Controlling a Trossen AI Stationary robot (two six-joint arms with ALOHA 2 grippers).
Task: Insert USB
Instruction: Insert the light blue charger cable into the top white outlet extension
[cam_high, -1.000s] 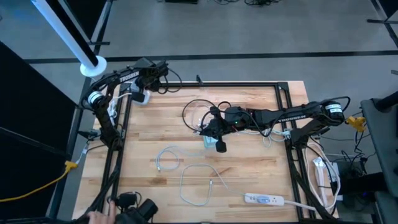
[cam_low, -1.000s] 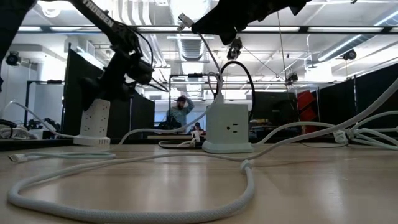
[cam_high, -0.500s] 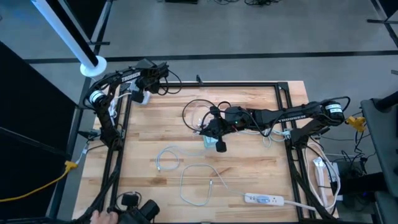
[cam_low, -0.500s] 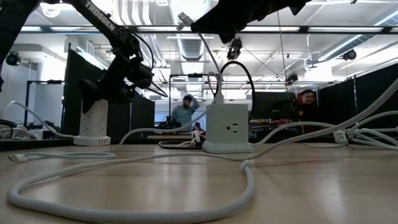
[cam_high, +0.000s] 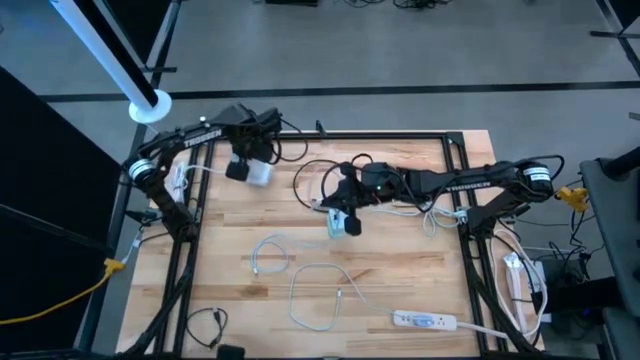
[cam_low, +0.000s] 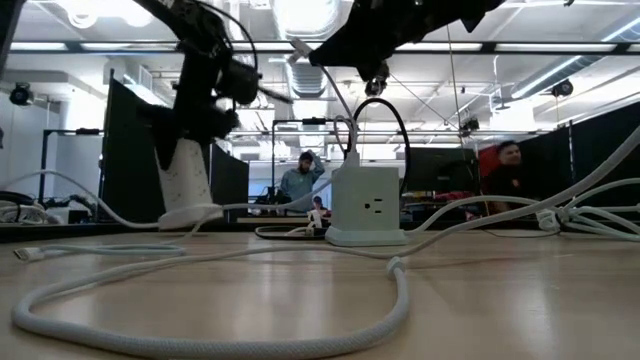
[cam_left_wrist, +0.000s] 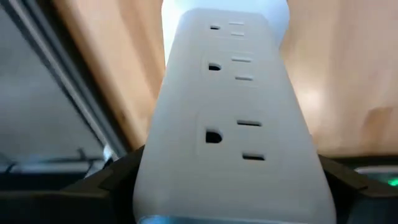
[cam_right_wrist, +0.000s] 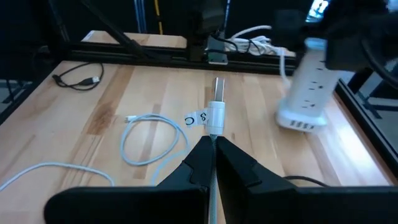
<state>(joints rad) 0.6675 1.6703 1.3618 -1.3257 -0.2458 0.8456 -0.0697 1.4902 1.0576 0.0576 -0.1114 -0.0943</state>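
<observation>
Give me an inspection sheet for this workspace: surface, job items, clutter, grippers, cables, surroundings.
Surface: wooden table, black frame around it.
Job's things: white USB plug in the right gripper; tall white power tower, tilted; white cube outlet block mid-table.
Clutter: flat power strip near the front edge.
Grippers: left gripper clamps the power tower; right gripper shut on the USB plug's cable above the cube.
Cables: loose white cables coiled on the table; black cable looped behind the cube.
Surroundings: people in the room behind.

Overhead, table-level — two wrist close-ups
</observation>
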